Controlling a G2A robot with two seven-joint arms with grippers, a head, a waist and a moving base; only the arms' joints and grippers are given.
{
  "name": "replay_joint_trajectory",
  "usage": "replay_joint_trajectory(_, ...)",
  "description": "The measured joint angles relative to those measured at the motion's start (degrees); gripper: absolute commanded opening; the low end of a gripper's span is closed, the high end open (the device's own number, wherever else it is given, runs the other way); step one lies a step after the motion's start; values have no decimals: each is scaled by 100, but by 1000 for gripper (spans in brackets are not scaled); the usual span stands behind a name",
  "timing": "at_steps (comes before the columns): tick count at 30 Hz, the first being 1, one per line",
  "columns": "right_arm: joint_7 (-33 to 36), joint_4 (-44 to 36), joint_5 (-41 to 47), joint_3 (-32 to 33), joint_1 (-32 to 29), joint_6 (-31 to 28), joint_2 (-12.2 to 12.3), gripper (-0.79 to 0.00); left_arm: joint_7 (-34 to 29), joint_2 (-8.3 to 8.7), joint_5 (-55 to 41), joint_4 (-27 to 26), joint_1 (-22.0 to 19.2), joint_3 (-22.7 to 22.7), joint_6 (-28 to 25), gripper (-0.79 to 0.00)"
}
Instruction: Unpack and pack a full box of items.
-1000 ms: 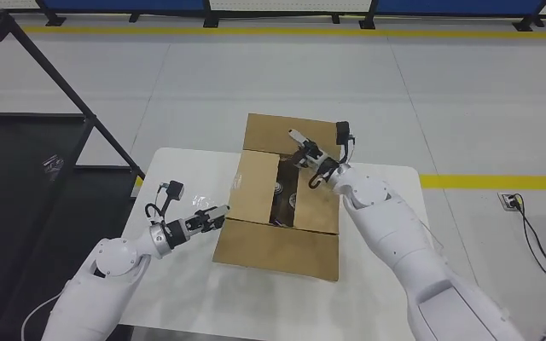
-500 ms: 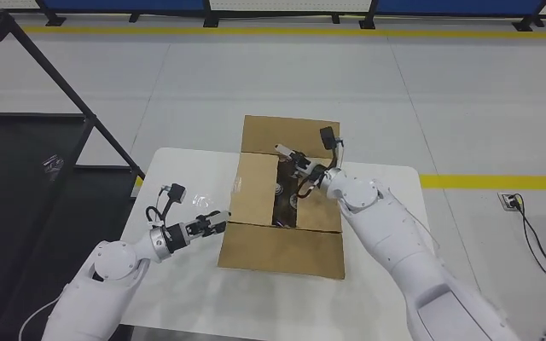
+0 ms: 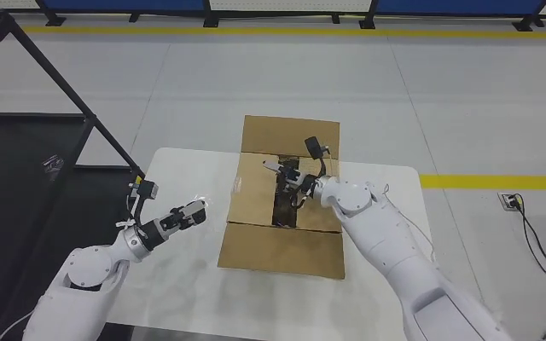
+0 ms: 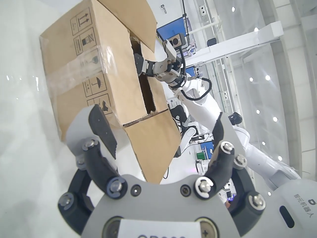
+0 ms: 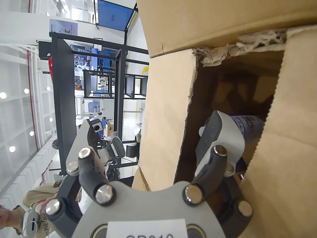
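**Around the table: floor lines, frame and shelving**

A white table [image 3: 192,286] sits mid-view on a pale grey floor [image 3: 281,77]. One yellow line [image 3: 281,31] runs across the far side, just below a row of blue panels [image 3: 119,5]. A second yellow stripe [image 3: 482,181] comes in from the right and meets the table's edge. On the left, a black metal frame [image 3: 85,118] slants over a dark mat [image 3: 34,196]. Far right, there's a floor socket [image 3: 509,201] with a cable trailing off. In the right wrist view, black shelving [image 5: 59,75] and a blue screen [image 5: 112,15] stand in the room behind.
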Motion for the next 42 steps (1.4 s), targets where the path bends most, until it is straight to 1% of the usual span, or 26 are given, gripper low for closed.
replay_joint_trajectory(6,382,63,317,125,-37,-103,-59,0,1,15,82,-241,166,-95,-26,0)
replay_joint_trajectory(12,838,141,972,432,1,-181,-77,0,-78,35,195,-486,291,-197,-68,0)
replay_joint_trajectory(15,1047,108,1309,577,12,-112,-93,0,-108,60,433,-666,385,-281,-116,0)
replay_joint_trajectory(18,1117,48,1513,664,19,-52,-118,0,-40,88,932,-902,499,-345,-102,0)
replay_joint_trajectory(21,1118,-56,1616,690,5,-2,-162,0,315,106,1822,-1193,622,-362,54,0)
replay_joint_trajectory(25,1047,-241,1767,701,-38,23,-246,0,1084,86,3304,-1695,854,-182,405,0)
replay_joint_trajectory(29,997,-393,1930,704,-88,-14,-333,0,1597,48,4246,-1966,962,26,755,0)
replay_joint_trajectory(32,993,-476,2034,690,-117,-60,-403,0,1991,0,4728,-2028,922,180,1119,0)
replay_joint_trajectory(35,999,-514,2132,674,-136,-126,-473,0,2398,-64,5017,-2030,841,361,1507,0)
replay_joint_trajectory(38,1060,-524,2243,665,-153,-218,-540,0,2682,-123,5113,-1996,766,493,1798,0)
replay_joint_trajectory(42,1245,-493,2346,642,-162,-329,-618,0,2869,-187,4933,-1916,689,565,2011,0)
